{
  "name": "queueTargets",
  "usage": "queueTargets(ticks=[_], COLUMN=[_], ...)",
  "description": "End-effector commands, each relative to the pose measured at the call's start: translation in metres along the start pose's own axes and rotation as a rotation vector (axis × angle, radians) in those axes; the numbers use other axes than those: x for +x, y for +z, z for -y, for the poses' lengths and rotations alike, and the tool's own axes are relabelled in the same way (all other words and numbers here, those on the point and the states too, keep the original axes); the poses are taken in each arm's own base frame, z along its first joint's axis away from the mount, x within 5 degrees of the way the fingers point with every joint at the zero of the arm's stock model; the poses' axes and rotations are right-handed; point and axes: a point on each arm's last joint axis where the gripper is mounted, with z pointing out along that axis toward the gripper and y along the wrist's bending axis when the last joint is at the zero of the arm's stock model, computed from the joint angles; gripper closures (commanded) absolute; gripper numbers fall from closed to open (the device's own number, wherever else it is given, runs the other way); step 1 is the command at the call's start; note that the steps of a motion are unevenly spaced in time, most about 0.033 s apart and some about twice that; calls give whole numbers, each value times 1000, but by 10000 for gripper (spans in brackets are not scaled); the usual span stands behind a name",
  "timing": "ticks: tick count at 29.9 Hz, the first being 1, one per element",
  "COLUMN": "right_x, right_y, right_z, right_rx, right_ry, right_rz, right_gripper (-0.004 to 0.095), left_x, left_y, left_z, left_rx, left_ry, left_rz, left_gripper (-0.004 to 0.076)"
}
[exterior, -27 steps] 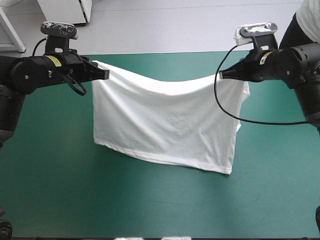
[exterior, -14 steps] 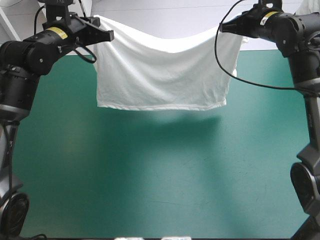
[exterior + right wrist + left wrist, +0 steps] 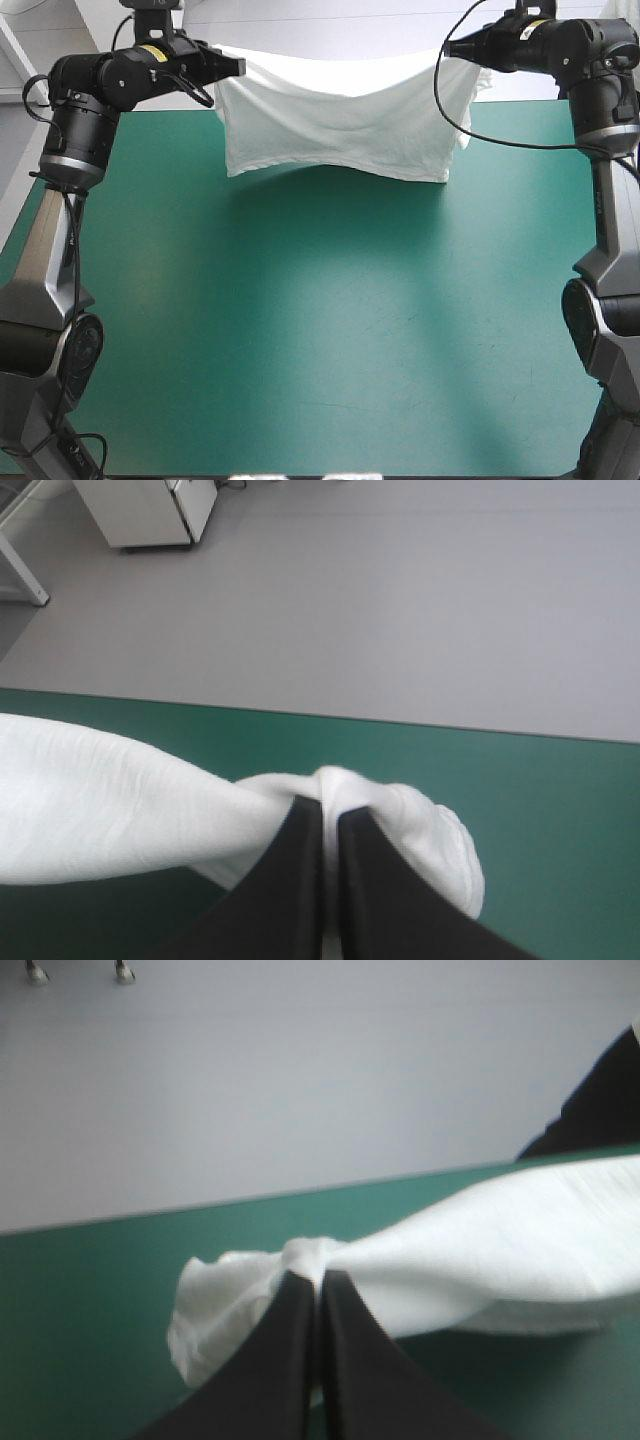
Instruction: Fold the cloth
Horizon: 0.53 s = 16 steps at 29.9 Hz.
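The left gripper (image 3: 238, 66), two broad black fins, is clamped on one upper corner of the cloth. The right gripper (image 3: 448, 47) is clamped the same way on the other corner. In each wrist view the fingers meet in a pointed arch with a bunch of white fabric pinched at the tip.

Below them the table (image 3: 320, 330), under its teal-green cover, lies bare across its middle and near edge. The white short-sleeved fabric T-shirt (image 3: 340, 120) hangs as a sheet between the two grippers, raised over the table's far edge and sagging a little along its top. Its lower hem hangs close to the cover there; I cannot tell whether it touches.

The step in hand looks like the lift and stretch that comes before laying the shirt down. Next, I judge, both arms need to lower together and draw toward the near edge with the span held taut. That way the hem lands first and the shirt settles flat, without bunching.
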Motion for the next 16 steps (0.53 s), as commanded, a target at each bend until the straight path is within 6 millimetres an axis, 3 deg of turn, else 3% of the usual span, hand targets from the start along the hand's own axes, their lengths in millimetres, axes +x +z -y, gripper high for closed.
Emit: queueTargets(ticks=[1,9,16], right_x=[-3,75,129], right_y=[-26,-13,-23], right_z=[-2,-5,-14], right_rx=[-25,-106,-147], right_ry=[-6,63,90], right_rz=[19,-351,-573], right_gripper=[921,921,921], left_x=[4,64,117], left_y=[-25,-31,-61], left_z=[9,8,9], left_rx=[60,72,59], left_ry=[-16,-57,-75], left_rz=[-51,-362,-505], left_gripper=[734,734,734])
